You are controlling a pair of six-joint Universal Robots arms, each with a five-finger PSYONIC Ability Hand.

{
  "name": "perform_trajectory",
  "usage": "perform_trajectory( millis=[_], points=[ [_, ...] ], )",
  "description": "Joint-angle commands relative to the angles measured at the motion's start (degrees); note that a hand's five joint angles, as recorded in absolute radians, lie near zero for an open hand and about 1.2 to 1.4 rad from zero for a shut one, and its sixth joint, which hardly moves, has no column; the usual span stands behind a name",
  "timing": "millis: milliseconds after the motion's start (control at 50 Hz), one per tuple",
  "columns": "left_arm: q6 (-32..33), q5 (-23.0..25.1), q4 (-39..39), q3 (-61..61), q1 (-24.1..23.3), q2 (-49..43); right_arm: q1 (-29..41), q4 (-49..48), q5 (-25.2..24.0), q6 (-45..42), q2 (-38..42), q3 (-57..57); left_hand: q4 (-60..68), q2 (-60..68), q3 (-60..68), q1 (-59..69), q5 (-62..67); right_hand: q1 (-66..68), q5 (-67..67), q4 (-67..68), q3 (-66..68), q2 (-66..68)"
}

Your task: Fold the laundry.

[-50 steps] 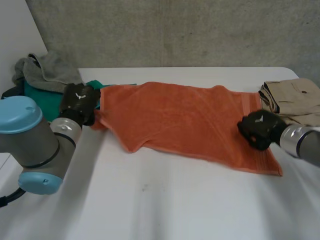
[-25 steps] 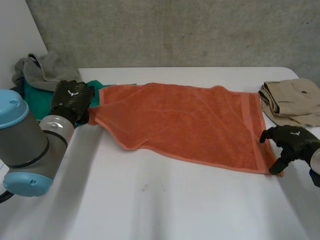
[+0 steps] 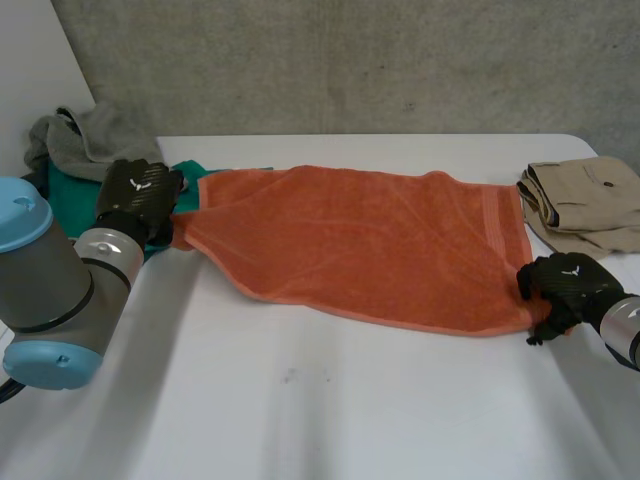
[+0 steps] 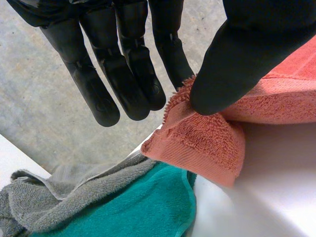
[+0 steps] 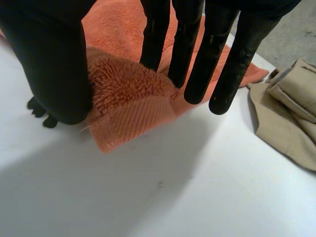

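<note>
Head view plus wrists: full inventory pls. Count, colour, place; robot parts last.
orange towel: 1, orange, spread flat across the middle of the table
teal cloth: 1, teal, left end of the table, beside the towel's left corner
grey cloth: 1, grey, heaped partly over the teal cloth
beige garment: 1, beige, folded, right end of the table
table: 1, white
wall: 1, grey, behind the table
arms: 2, grey with light-blue caps
left hand: 1, black, pinching the towel's left corner
right hand: 1, black, pinching the towel's near right corner
</note>
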Motion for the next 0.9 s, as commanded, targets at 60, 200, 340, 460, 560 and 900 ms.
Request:
perform_trajectory(
  millis=[60, 200, 340, 460, 560, 900],
  points=[
    [0.0, -0.1, 0.0, 0.0, 0.1, 0.0, 0.0, -0.4, 0.3, 0.0, 2.1, -3.0, 11.0, 11.3, 11.5, 15.5, 14.2, 22.8, 18.4, 16.2, 16.2, 16.4],
    [0.6, -0.2, -2.2, -0.2, 0.3, 0.2, 0.4, -0.1, 0.6, 0.0, 1.1, -6.2, 11.0, 11.3, 11.5, 15.5, 14.2, 41.2, 36.8, 34.7, 34.6, 34.8],
    [2.8, 0.0, -16.5, -2.6, 0.8, 5.0, 1.2, 10.7, 0.7, -0.5, -9.2, -8.4, 11.0, 11.3, 11.5, 15.5, 14.2, 41.2, 36.8, 34.7, 34.6, 34.8],
    [13.3, -0.1, -30.9, -7.9, 3.9, 10.0, -0.2, 28.2, 1.0, -8.0, -16.4, -9.1, 11.0, 11.3, 11.5, 15.5, 14.2, 41.2, 36.8, 34.7, 34.6, 34.8],
    [23.4, 0.1, -42.3, -14.7, 6.7, 15.0, -4.9, 49.9, 5.0, -25.4, -18.7, -8.1, 11.0, 11.3, 11.5, 15.5, 14.2, 41.2, 36.8, 34.7, 34.6, 34.8],
    [18.1, 2.2, -27.1, -6.5, 5.8, 9.2, 1.2, 35.3, 8.1, -20.4, -7.4, -12.5, 11.0, 11.3, 11.5, 15.5, 14.2, 41.2, 36.8, 34.7, 34.6, 34.8]
  ],
)
